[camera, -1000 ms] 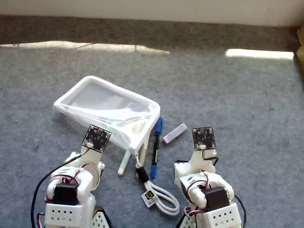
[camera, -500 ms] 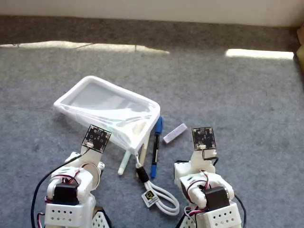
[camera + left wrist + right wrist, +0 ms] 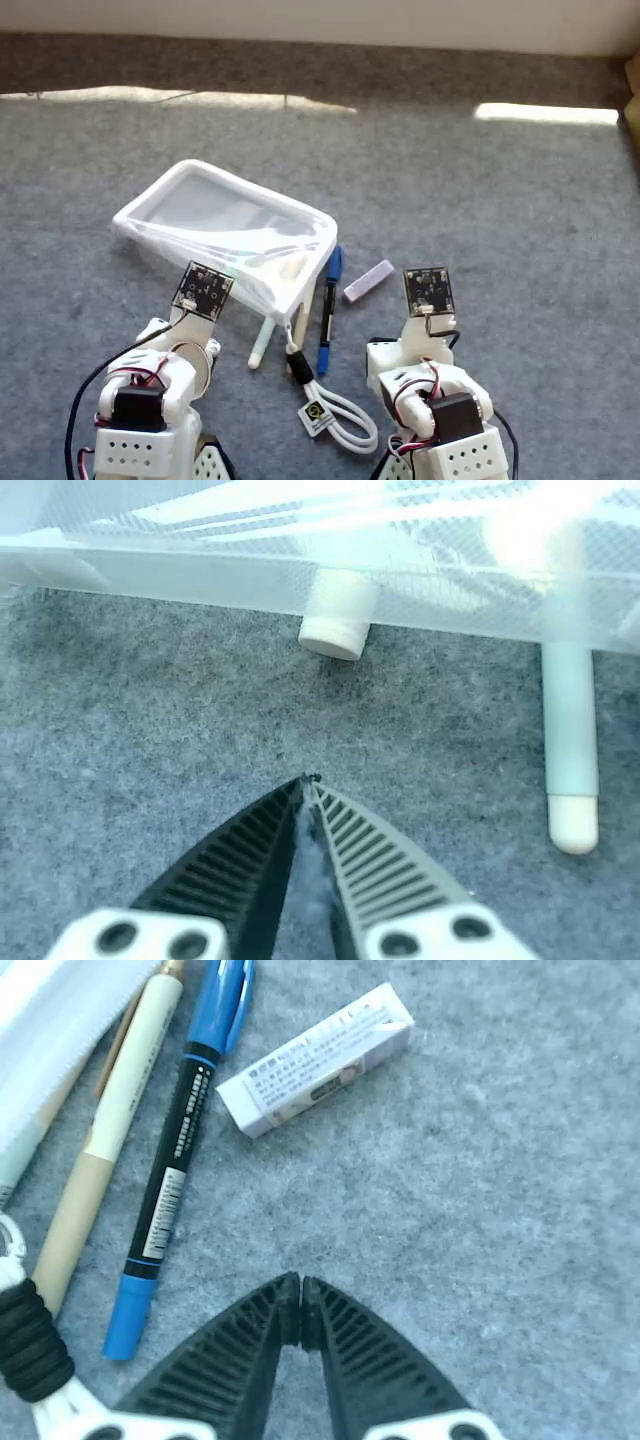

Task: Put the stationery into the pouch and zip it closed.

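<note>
- Left gripper [image 3: 305,780]: its jaws are pressed together on nothing, tips low over the grey carpet [image 3: 520,220] just short of the pouch [image 3: 225,225]. It sits exactly as it did a second ago.
- The pouch lies flat and has not shifted, and its strap [image 3: 340,410] trails towards the arms. The strap's small tag [image 3: 317,417] bears a round mark too small to make out.
- A white pen [image 3: 570,740] pokes out at the pouch's near edge. I cannot tell whether its hidden end is inside or underneath.
- A beige pen [image 3: 110,1130] and a blue pen [image 3: 170,1175] lie side by side on the carpet, outside the pouch. The blue pen's black barrel carries lines of print.
- The eraser [image 3: 315,1058] lies just beside the blue pen's cap, its sleeve printed with text and a small logo.
- Right gripper [image 3: 300,1285]: closed, empty and equally motionless, near the blue pen's tip.
- With nothing moved, I judge that packing has barely begun and zipping is far off.
</note>
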You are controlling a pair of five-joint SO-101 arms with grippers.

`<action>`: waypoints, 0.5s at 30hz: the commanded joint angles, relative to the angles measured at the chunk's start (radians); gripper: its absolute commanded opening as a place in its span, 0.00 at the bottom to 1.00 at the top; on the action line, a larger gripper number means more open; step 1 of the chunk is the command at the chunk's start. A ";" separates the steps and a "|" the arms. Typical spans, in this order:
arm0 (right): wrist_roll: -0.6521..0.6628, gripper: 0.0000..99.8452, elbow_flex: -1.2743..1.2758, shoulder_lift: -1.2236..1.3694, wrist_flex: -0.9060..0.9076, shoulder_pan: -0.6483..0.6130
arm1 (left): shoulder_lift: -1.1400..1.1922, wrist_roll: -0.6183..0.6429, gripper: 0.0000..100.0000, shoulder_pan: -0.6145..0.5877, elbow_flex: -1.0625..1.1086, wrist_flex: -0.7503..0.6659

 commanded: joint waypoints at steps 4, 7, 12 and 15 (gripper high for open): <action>-0.008 0.01 0.130 -0.012 0.008 0.005 | -0.016 0.012 0.01 -0.024 -0.042 -0.023; -0.008 0.01 0.125 -0.012 0.018 0.035 | -0.016 0.009 0.01 -0.077 -0.088 -0.018; 0.048 0.02 -0.047 -0.012 -0.007 0.125 | -0.016 0.012 0.01 -0.185 -0.101 -0.015; 0.229 0.02 -0.153 -0.012 -0.013 0.122 | -0.016 0.012 0.01 -0.188 -0.101 -0.014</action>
